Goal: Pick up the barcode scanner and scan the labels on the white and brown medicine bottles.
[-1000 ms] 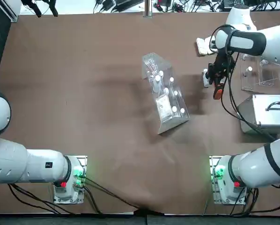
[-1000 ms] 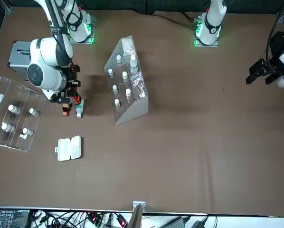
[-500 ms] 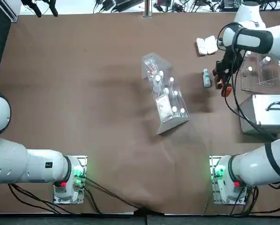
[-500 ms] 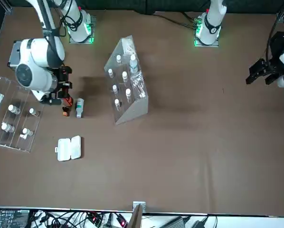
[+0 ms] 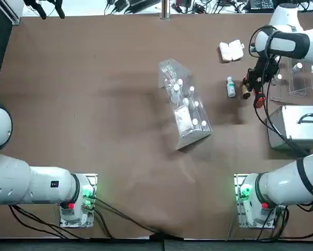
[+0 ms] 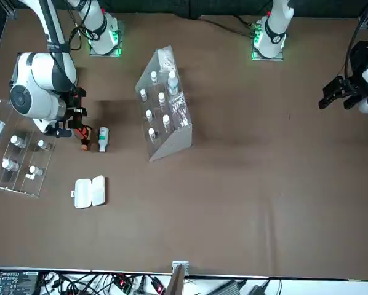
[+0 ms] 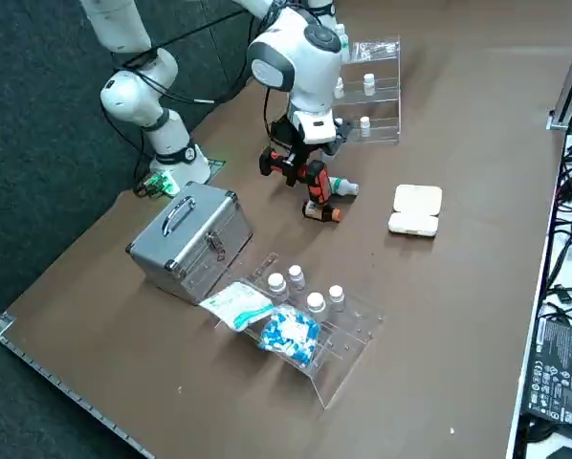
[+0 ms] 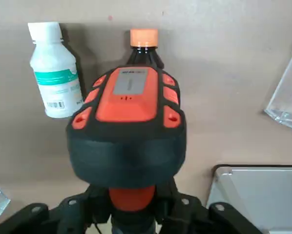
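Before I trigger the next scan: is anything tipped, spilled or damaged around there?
Nothing looks spilled or damaged. The white medicine bottle lies on its side, label showing, beside the barcode scanner in the right hand.

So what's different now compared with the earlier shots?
The right gripper, holding the barcode scanner, has shifted toward the robot's right, away from the white bottle. In the top view that bottle was partly covered at first and now shows whole, and the brown bottle has come into sight beside the scanner. The white case and clear rack stayed put.
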